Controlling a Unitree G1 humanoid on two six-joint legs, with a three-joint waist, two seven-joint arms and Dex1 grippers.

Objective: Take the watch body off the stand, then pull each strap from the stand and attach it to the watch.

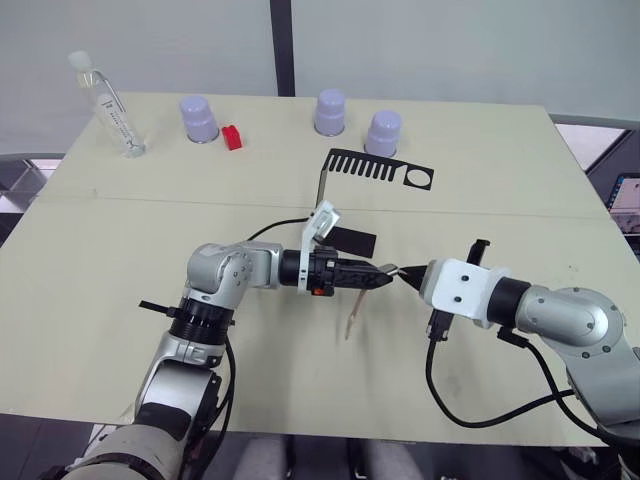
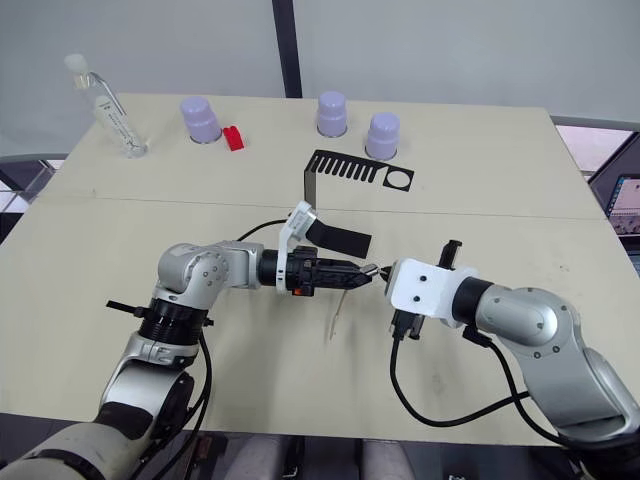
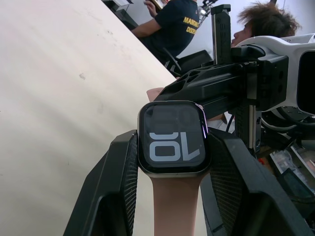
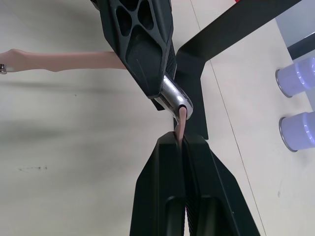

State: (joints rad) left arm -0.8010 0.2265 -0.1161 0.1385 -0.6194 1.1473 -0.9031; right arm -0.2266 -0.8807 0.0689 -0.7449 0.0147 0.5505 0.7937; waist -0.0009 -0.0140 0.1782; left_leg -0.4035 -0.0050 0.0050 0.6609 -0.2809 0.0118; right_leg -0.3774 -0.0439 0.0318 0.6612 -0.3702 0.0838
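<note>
Your watch body [image 3: 172, 138] sits clamped in the left tool [image 1: 385, 277], just in front of the stand [image 1: 372, 170], one strap [image 1: 353, 316] hanging from it toward the surface [image 1: 120, 240]. Your right tool [image 4: 181, 142] is closed on the second strap [image 4: 181, 119], touching the watch.

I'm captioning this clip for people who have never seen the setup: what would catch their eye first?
The two grippers meet mid-table: the left gripper is clamped on the watch body, one pink strap dangling from it. The right gripper pinches the second strap right at the watch's edge. Behind them stands the black stand, its comb arm bare, before three lilac cups.
</note>
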